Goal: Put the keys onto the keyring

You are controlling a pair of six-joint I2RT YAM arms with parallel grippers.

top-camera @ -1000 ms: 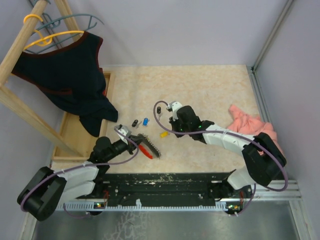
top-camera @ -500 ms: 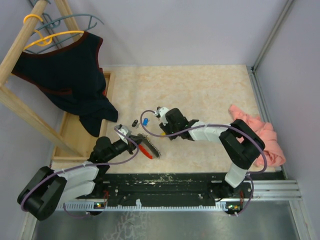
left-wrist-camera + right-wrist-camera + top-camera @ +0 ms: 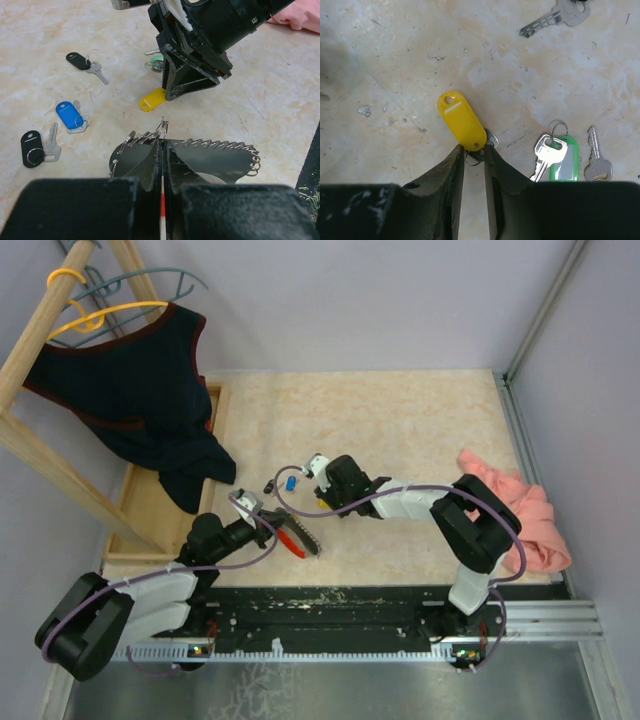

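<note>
The left fingers (image 3: 142, 167) clamp shut on the long red-and-grey toothed keyring (image 3: 298, 538), steadying it for threading. The right fingers (image 3: 445, 172), narrowly parted, straddle the ring of the yellow plastic-headed metal key (image 3: 461, 119), seemingly to pinch it.

The top external camera hangs high over the near edge, tilted steeply down, far enough off to take in the whole beige marbled tabletop (image 3: 420, 430). The right wrist camera looks almost straight down past the right gripper (image 3: 472, 148), very close to the surface. The left wrist camera sits low behind the left gripper (image 3: 162, 145), facing forward across the tabletop at a shallow angle, also close. Both wrist views share the key with the yellow plastic tag (image 3: 461, 120) and the green-tagged key (image 3: 563, 167). The top and left wrist views share the blue-tagged key (image 3: 290, 481) and the elongated red-and-grey toothed keyring (image 3: 297, 537).
</note>
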